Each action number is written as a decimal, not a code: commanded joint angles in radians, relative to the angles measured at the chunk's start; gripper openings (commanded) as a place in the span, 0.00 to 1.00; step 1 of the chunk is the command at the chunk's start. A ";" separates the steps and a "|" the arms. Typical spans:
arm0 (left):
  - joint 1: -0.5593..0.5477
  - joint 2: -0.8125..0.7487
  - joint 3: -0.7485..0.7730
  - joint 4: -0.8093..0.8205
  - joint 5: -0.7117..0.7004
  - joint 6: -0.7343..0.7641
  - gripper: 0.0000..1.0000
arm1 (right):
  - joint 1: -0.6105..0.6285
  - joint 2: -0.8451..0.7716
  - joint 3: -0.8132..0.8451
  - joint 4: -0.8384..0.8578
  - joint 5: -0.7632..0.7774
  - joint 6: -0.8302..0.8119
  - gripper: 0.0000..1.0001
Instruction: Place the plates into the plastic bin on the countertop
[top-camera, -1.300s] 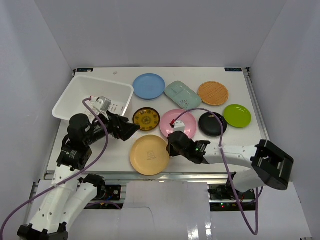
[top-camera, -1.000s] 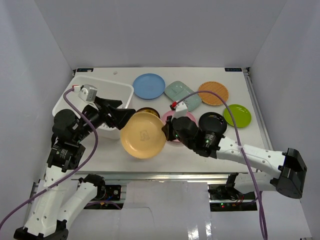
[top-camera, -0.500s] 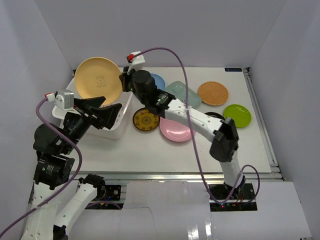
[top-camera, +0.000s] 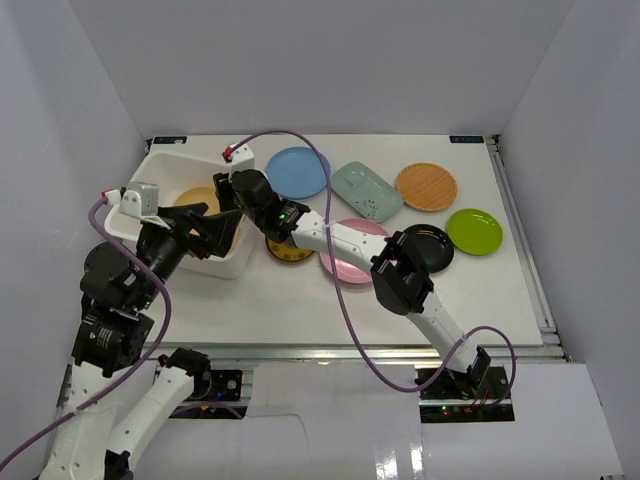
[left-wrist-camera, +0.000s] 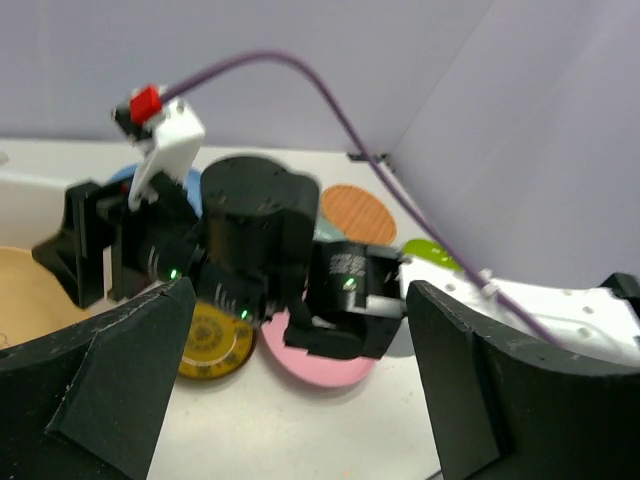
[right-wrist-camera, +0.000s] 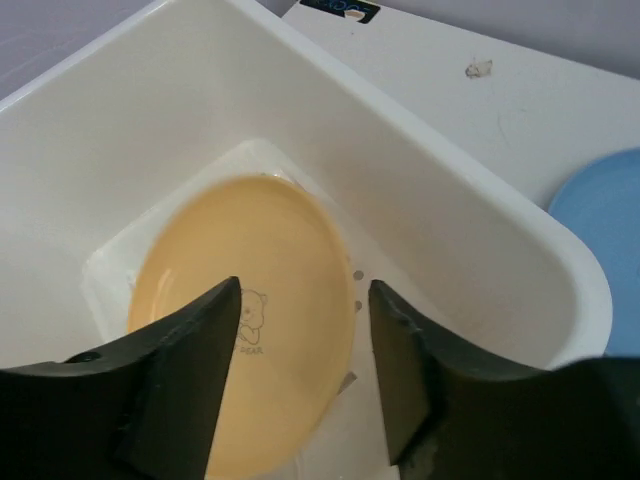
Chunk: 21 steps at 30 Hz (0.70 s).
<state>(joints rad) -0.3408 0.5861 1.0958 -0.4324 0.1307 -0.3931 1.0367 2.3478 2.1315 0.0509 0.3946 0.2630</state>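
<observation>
The right gripper (right-wrist-camera: 305, 300) is hovering with jaws apart, the tan plate (right-wrist-camera: 255, 240) lying below and between them in the bin (right-wrist-camera: 470, 230), while the left gripper (left-wrist-camera: 300, 300) is hanging nearby, jaws spread.

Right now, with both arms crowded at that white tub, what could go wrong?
The open left gripper hangs close beside the right gripper at the plastic bin, so they might knock together. The right arm stretches over the pink plate and patterned plate; pulling back low could drag them.
</observation>
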 joint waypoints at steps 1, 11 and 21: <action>-0.004 -0.012 -0.068 -0.048 -0.035 -0.012 0.98 | 0.005 -0.077 0.016 0.095 -0.028 -0.025 0.63; -0.004 -0.006 -0.186 -0.108 -0.010 -0.110 0.96 | -0.013 -0.336 -0.184 0.083 0.006 -0.085 0.61; -0.027 0.171 -0.421 0.171 0.198 -0.354 0.75 | -0.240 -1.020 -1.088 0.087 0.023 0.058 0.38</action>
<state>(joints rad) -0.3477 0.6998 0.7185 -0.3687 0.2443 -0.6453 0.8684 1.4502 1.1946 0.1299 0.4141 0.2474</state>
